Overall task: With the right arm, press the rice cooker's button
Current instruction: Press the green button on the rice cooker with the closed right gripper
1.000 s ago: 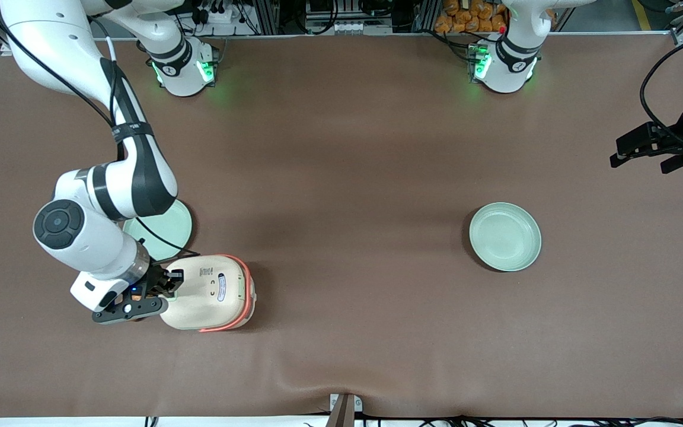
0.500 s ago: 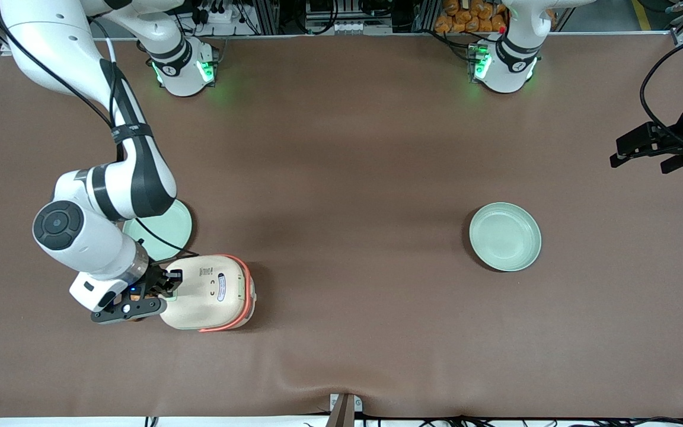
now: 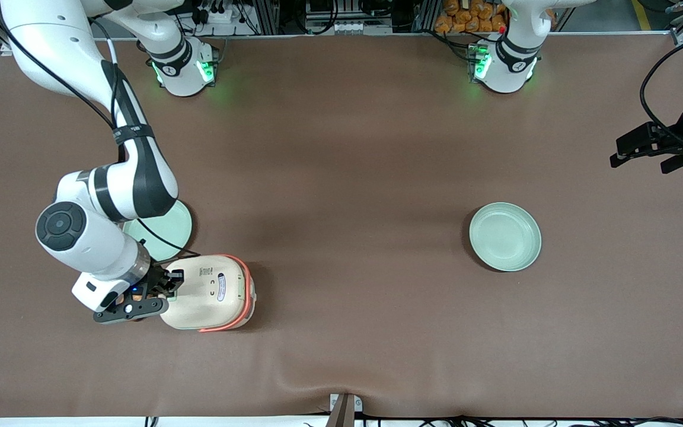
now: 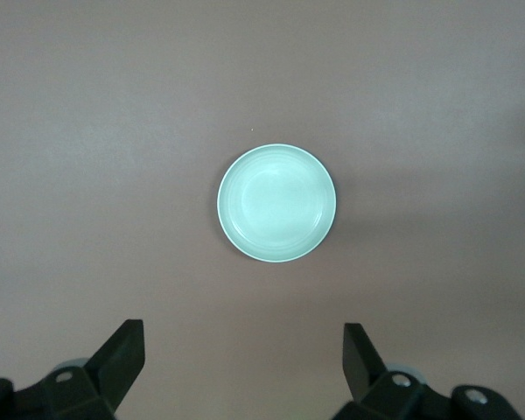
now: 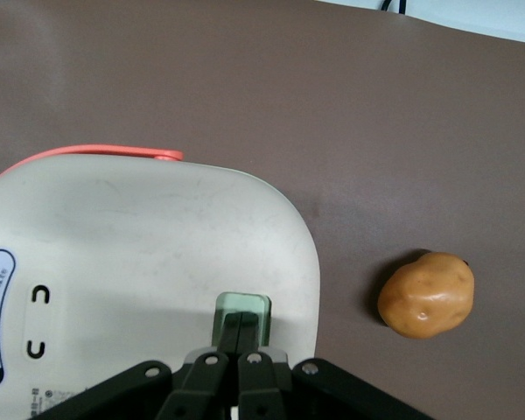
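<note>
The cream-white rice cooker (image 3: 208, 292) with a salmon-orange handle band stands on the brown table toward the working arm's end. Its lid also shows in the right wrist view (image 5: 131, 254), with an oval blue-edged sticker. The pale mint-green button (image 5: 243, 306) sits near the lid's edge. My right arm (image 3: 80, 237) reaches down to the cooker. My gripper (image 5: 239, 324) is shut, the two fingers pressed together, and their tips rest on the button. In the front view the gripper (image 3: 166, 283) sits at the cooker's edge and hides the button.
A tan potato (image 5: 425, 295) lies on the table beside the cooker. A pale-green plate (image 3: 163, 228) lies under the right arm, farther from the front camera than the cooker. Another green plate (image 3: 504, 236) lies toward the parked arm's end, and shows in the left wrist view (image 4: 276, 203).
The right arm's elbow and wrist have shifted very slightly. The gripper stays at the cooker's edge.
</note>
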### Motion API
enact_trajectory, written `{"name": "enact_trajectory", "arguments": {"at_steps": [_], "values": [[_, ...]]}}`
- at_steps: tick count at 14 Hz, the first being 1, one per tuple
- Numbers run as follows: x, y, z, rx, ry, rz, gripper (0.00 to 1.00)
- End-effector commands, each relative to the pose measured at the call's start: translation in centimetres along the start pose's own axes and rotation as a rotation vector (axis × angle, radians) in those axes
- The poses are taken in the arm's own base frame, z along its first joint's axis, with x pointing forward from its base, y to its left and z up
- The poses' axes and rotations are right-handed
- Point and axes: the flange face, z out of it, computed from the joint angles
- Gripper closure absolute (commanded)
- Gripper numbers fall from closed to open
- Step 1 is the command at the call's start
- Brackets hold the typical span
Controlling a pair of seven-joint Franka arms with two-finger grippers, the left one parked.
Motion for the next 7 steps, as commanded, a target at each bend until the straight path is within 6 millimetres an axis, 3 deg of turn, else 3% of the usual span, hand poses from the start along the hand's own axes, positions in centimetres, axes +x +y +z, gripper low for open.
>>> {"name": "enact_trajectory", "arguments": {"at_steps": [1,3,5,6,7], "values": [[-0.2,0.2,1.7,-0.006,-0.019,0.009,0.99],[0.3,-0.5,0.2,-0.008,0.005,-0.006,0.88],[0.9,-0.6,-2.5,-0.007,0.048,-0.008,0.64],[1.1,-0.8,-4.1,-0.007,0.068,-0.014,0.37],[1.2,-1.1,-5.8,0.001,0.090,-0.012,0.01]]}}
